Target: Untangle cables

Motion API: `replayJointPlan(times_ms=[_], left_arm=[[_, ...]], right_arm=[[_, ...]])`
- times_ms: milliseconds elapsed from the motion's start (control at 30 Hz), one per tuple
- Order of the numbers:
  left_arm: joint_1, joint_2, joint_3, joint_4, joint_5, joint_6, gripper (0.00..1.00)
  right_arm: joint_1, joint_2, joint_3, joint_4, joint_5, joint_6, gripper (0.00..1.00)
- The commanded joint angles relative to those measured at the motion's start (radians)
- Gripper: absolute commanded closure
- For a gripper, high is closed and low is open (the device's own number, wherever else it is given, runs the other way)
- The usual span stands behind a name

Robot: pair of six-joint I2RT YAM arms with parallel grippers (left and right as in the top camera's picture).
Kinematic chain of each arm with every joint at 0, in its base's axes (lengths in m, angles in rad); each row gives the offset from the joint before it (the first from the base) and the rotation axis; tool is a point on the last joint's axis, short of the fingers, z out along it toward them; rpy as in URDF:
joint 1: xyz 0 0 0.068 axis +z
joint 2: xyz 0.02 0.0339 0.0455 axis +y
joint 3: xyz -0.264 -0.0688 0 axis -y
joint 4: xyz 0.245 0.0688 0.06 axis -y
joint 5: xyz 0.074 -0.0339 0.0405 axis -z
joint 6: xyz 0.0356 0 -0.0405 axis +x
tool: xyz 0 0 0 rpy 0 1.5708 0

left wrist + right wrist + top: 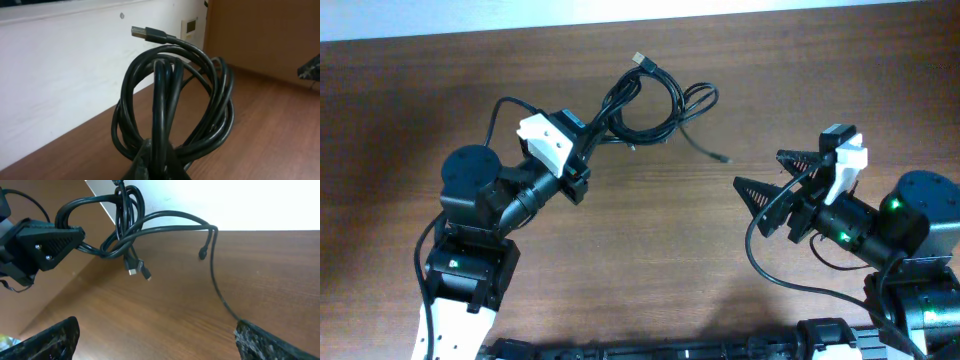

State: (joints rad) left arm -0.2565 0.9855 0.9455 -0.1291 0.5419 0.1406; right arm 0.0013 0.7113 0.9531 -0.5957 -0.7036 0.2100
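Overhead, you see the left gripper [586, 150] clamped on the knotted bundle of thin black cables [621, 96], the right gripper [766, 173] spread wide and empty.

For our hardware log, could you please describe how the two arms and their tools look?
Both arms are black with rounded joints and a white block behind each tool. The left tool and right tool have black wedge-shaped fingers, rough-textured on the right. A green light glows on the right arm, and black wires trail from both.

The cables [622, 99] hang from the left tool [586, 140]; right tool [761, 170] well apart, rightward.
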Motion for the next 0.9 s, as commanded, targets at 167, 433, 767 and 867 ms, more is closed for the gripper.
replayJointPlan(times_ms=[167, 433, 767, 867], left_arm=[[0.001, 0.016, 0.005, 0.016, 0.274, 0.249, 1.0], [0.001, 0.057, 0.005, -0.097, 0.473, 0.9, 1.0], [-0.006, 0.089, 0.005, -0.058, 0.618, 1.193, 1.0], [-0.021, 0.089, 0.005, -0.021, 0.618, 1.193, 1.0]], right_arm=[[-0.002, -0.006, 0.018, 0.017, -0.003, 0.019, 0.01], [-0.002, -0.006, 0.018, 0.017, -0.036, 0.02, 0.01], [-0.002, -0.003, 0.018, 0.017, -0.214, 0.021, 0.01], [-0.002, -0.002, 0.018, 0.016, -0.244, 0.029, 0.01]])
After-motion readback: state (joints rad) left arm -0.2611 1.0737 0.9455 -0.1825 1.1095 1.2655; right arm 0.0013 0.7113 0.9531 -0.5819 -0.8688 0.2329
